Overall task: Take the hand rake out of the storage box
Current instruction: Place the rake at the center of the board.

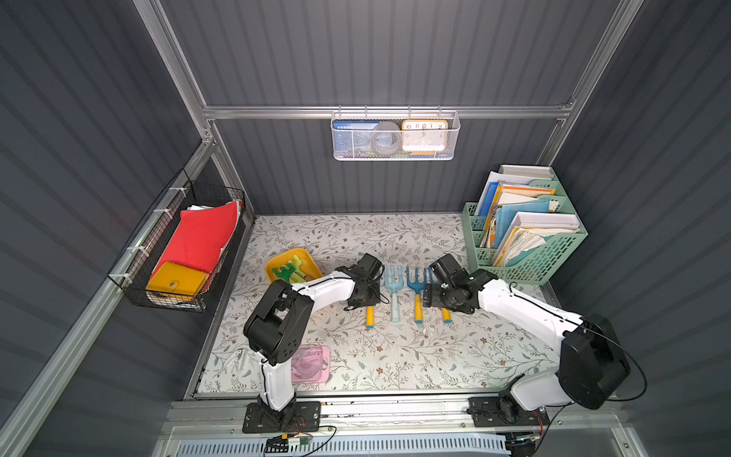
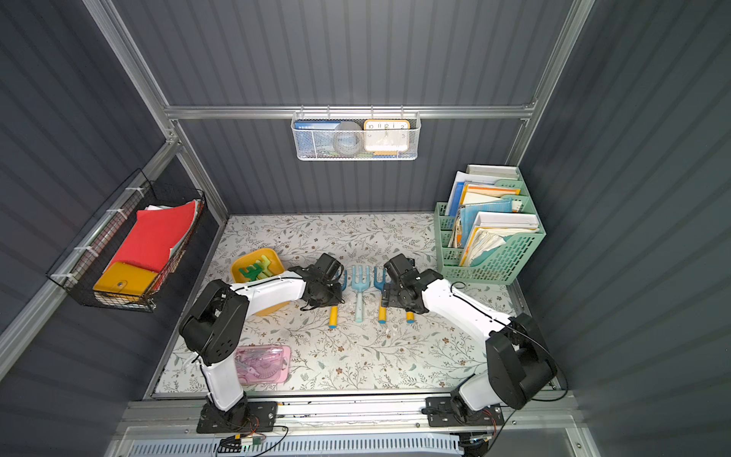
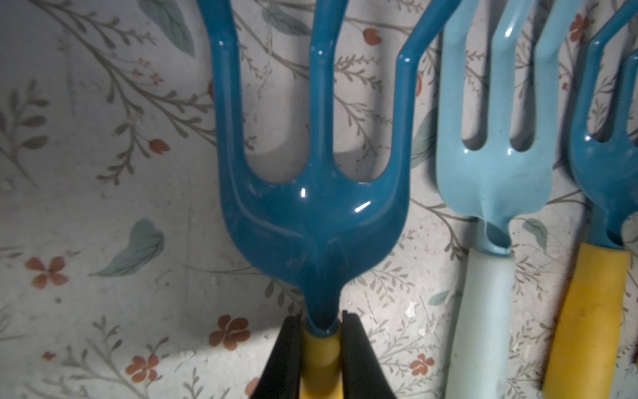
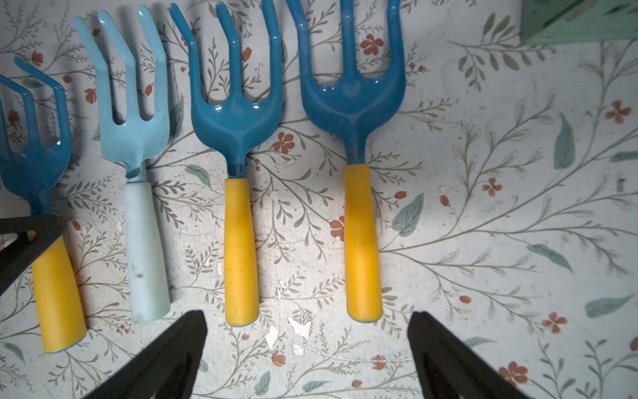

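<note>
Left end effector: was nearly shut, clamping the yellow handle of the dark-blue three-tined metal hand rake.
Mustard-yellow plastic storage box: stood well apart; rake outside it.
Right end effector: gaped wide, empty.
Risk: a sloppy release could have knocked the light-blue metal hand rake just beside.

Four hand rakes lie side by side on the floral table, tines far: leftmost blue rake, light blue rake, middle blue rake, rightmost blue rake. The left gripper's fingers clamp the leftmost blue rake's yellow handle. The right gripper hovers on the near side, jaws wide apart.
</note>
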`<state>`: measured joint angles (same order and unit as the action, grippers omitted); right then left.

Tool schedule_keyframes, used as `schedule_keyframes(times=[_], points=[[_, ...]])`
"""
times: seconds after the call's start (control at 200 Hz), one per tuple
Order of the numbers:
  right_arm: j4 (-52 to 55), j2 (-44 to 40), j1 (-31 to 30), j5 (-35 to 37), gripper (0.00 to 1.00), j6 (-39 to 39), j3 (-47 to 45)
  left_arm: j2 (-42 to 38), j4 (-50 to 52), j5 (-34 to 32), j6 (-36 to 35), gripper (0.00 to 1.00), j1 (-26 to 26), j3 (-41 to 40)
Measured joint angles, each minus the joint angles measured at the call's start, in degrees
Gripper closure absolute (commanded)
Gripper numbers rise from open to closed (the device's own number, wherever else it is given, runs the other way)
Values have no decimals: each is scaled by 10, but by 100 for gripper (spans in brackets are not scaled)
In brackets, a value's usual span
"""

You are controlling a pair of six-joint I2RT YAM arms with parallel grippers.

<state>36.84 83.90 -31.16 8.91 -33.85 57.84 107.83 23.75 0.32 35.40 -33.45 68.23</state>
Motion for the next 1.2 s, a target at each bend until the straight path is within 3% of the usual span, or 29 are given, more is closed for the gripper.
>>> schedule_keyframes(times=[0.52, 0.936, 1.201], points=[[0, 0, 0, -3, 4, 0, 0, 24, 2, -2, 0, 82, 0, 29], [-1, -14, 0, -4, 4, 0, -7, 25, 2, -2, 0, 74, 0, 30], [0, -19, 0, -3, 4, 0, -9, 25, 9, -2, -2, 63, 0, 43]])
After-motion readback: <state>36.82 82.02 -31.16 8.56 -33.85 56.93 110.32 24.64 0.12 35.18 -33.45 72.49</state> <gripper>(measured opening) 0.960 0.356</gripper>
